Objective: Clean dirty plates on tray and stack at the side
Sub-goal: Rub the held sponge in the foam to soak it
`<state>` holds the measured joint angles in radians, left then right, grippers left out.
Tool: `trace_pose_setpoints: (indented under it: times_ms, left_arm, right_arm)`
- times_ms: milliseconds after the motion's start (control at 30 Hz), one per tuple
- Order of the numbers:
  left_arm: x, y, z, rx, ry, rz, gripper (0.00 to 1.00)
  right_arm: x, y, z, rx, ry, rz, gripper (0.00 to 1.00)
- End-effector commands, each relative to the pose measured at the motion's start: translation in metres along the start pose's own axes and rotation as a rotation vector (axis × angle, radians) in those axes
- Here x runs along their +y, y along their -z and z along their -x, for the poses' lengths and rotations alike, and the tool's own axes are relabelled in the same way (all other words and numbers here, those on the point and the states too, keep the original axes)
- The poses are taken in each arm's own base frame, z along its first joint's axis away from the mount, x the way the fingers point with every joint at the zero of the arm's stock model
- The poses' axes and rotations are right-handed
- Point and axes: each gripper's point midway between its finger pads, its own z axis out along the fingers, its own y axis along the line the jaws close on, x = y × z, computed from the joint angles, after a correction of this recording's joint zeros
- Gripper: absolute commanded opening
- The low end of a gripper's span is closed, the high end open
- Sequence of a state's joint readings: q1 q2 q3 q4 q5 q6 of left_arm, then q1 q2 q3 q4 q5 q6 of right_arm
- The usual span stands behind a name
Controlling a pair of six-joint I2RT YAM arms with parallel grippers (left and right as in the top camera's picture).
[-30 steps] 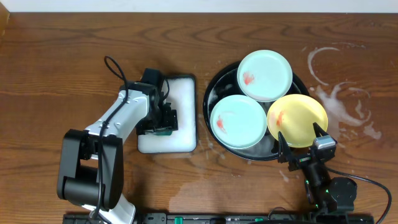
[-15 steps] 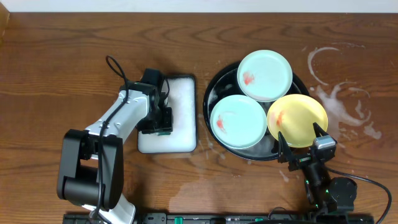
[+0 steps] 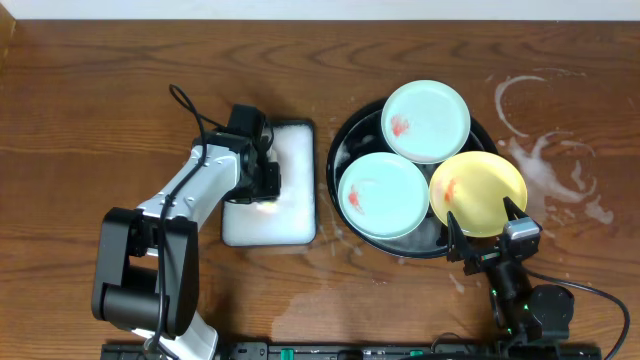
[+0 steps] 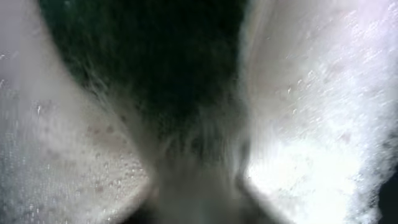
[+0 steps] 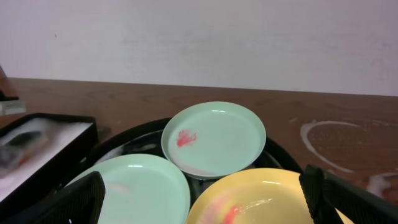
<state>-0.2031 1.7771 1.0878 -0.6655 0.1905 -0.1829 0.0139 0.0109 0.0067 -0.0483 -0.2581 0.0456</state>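
On the brown wooden tabletop (image 3: 100,90), right of centre, a large round black shallow tray (image 3: 340,150) with a raised rim, holding 3 small round glossy plates. Toward the far rim, 1 pale mint-green plate (image 3: 426,121), red-orange smear left of its middle. Nearer and to the left, a 2nd pale mint-green plate (image 3: 384,194), smeared near its left edge. To the right of that, a yellow plate (image 3: 478,192) with a red-orange streak on its left side, its right edge covering the tray's rim there. All 3 edge to edge, all in the tray. Right of the tray, a patch of tabletop marked with whitish soapy rings and streaks (image 3: 550,160).

Right fingers (image 3: 452,238) spread wide and gripping nothing, poised at the near edge of the yellow plate. In the right wrist view, 1 dark finger (image 5: 348,199) at each lower corner, the 3 plates between and beyond them.

Just beside the black tray on its left, a black rectangular tray (image 3: 298,128) full of white foam. Left fingers (image 3: 262,185) pushed down into that foam near its middle. From the left wrist, only blurred white suds (image 4: 323,124) around a dark mass (image 4: 161,62). Impossible to tell whether these fingers are spread, clenched, or grasping anything.
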Motion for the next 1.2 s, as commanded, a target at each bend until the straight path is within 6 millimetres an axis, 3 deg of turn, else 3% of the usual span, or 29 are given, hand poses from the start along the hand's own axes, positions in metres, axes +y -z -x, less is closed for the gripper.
trace_pose_setpoints:
  times_ms: [0,67,333,767,1067,1167]
  left_arm:
    - [0.0,-0.006,0.005,-0.013,-0.004,-0.004,0.79]
    - [-0.002,-0.005,0.013,-0.048,-0.012,-0.008,0.84]
    - [0.011,-0.002,0.042,-0.175,-0.017,0.081,0.85]
    - [0.014,-0.006,0.04,-0.173,-0.015,0.088,0.86]
    - [0.017,-0.031,0.041,-0.148,-0.014,0.095,0.85]
    - [0.016,-0.031,0.044,-0.157,-0.015,0.093,0.76]
  right_arm:
    - [-0.001,0.0,-0.001,0.001,-0.014,-0.002,0.99]
    - [-0.001,0.0,-0.001,0.001,-0.014,-0.002,0.99]
    - [-0.001,0.0,-0.001,0.001,-0.014,-0.002,0.99]
    - [-0.001,0.0,-0.001,0.001,-0.014,-0.002,0.99]
    - [-0.001,0.0,-0.001,0.001,-0.014,-0.002,0.99]
    - [-0.001,0.0,-0.001,0.001,-0.014,-0.002,0.99]
